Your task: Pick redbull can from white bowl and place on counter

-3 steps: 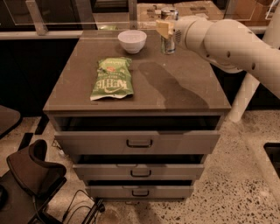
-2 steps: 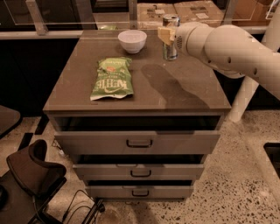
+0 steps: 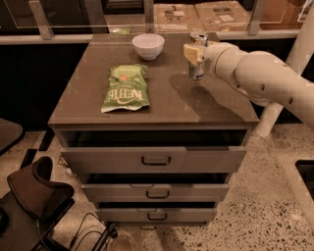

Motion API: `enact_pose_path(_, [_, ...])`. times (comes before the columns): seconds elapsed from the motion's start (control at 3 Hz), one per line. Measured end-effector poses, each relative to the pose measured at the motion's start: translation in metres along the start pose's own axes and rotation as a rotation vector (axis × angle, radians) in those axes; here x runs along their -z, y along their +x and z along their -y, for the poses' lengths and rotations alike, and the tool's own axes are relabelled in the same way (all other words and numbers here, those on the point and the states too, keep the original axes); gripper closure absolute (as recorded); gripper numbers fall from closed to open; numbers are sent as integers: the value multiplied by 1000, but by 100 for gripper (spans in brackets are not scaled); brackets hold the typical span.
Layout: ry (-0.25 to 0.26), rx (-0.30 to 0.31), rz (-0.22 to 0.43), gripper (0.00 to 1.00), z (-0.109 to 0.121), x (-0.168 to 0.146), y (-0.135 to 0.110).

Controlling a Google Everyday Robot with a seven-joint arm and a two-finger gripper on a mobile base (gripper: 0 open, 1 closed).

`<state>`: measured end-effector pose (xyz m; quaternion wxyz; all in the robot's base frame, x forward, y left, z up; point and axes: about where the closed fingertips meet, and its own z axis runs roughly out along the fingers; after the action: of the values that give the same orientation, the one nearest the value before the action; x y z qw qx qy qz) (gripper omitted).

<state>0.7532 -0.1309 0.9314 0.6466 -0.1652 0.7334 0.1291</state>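
The redbull can (image 3: 197,68), slim and silver-blue with a shiny top, stands upright at the back right of the counter (image 3: 162,105). Its base is at or just above the surface; I cannot tell whether it touches. My gripper (image 3: 195,53) comes in from the right on a white arm and is shut on the can's upper half, with a cream finger pad (image 3: 191,52) on its left side. The white bowl (image 3: 148,45) sits empty at the back middle of the counter, to the left of the can and apart from it.
A green chip bag (image 3: 126,88) lies flat on the left middle of the counter. The cabinet's top drawer (image 3: 154,158) is pulled slightly open. Cardboard boxes (image 3: 196,13) lie behind a glass rail. A dark chair (image 3: 34,193) stands at the lower left.
My gripper has carried the can down and a little toward the front right, away from the bowl, to the counter's surface level.
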Motion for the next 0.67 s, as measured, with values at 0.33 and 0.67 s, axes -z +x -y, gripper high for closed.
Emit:
enact_pose_path(0.33, [-28, -11, 0, 100, -7, -7, 29])
enact_pose_path(0.67, [-30, -17, -4, 100, -11, -13, 50])
